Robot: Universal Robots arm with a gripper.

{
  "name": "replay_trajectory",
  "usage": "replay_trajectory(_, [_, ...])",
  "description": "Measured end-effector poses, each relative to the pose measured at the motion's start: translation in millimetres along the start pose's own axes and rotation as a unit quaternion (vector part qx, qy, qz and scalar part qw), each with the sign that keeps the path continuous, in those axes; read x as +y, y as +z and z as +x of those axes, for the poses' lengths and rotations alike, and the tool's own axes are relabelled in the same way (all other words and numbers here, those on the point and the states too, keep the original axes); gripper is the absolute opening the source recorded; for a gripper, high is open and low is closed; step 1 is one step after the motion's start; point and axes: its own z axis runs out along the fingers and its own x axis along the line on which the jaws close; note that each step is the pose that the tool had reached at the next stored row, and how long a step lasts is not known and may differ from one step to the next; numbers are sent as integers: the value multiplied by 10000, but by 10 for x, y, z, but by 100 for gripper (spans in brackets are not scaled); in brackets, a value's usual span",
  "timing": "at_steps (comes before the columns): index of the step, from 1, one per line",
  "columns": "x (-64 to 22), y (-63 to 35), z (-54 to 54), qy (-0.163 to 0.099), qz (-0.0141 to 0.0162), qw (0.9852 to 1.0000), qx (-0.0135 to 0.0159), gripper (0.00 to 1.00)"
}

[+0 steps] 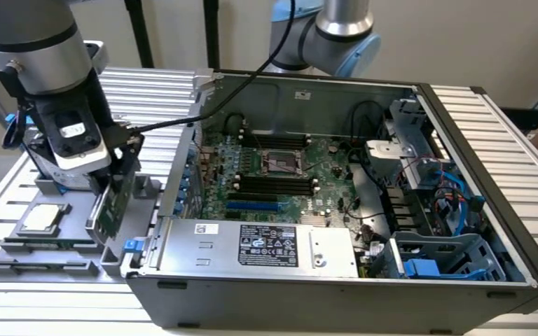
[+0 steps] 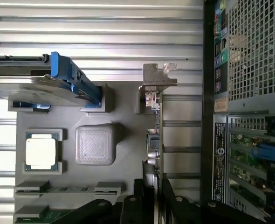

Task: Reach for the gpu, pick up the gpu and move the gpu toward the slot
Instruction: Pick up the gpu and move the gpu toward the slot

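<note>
1. The gripper [image 2: 155,199] hangs over the grey parts holder [image 2: 123,109], at the exterior view's left and outside the computer case [image 1: 344,301]. Its two dark fingers [image 2: 138,205] stand one on each face of the gpu [image 2: 155,140] and look pressed against it, so I judge it clamped on the card.
2. The gpu stands on edge, with its silver bracket [image 2: 159,77] at the end away from the fingers. The reach looks done and the grasp made.
3. The card's lower edge shows in front of the holder in the exterior view. I cannot tell whether it has left its cradle or sits in it, so the lift is uncertain.
4. Beside it on the holder lie the processor chip [image 2: 41,152] and the hard drive [image 2: 30,86] with blue rails, both apart from the card.
5. Farther off, inside the case, the motherboard [image 1: 288,175] lies open, with a blue slot [image 1: 255,206] near the power supply [image 1: 260,245]. The card is well apart from it, so the carry toward the slot remains.
6. Which slot is meant is hard to make out. Cables and drive bays crowd the case's far side.
</note>
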Motion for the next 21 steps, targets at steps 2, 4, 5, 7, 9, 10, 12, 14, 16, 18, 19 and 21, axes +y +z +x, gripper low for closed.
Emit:
replay_trajectory(2, [2, -90, -11, 0, 1, 10000, 3, 26])
replay_trajectory(4, [4, -181, -25, 0, 1, 10000, 4, 26])
replay_trajectory(5, [6, -229, -34, 0, 0, 10000, 4, 26])
replay_trajectory(7, [7, -319, -53, 0, 1, 10000, 5, 26])
replay_trajectory(9, [10, -408, -75, 0, 1, 10000, 5, 26])
replay_trajectory(10, [11, -453, -88, 0, 0, 10000, 5, 26])
replay_trajectory(12, [12, -545, -117, 0, 1, 10000, 7, 26])
replay_trajectory(14, [14, -635, -153, -2, 1, 10000, 7, 26])
replay_trajectory(16, [16, -727, -204, -6, 0, 10000, 10, 26])
replay_trajectory(18, [17, -817, -269, -12, -5, 10000, 13, 26])
replay_trajectory(19, [17, -859, -302, -15, -9, 10000, 15, 26])
replay_trajectory(21, [16, -951, -377, -22, -19, 10000, 19, 26])
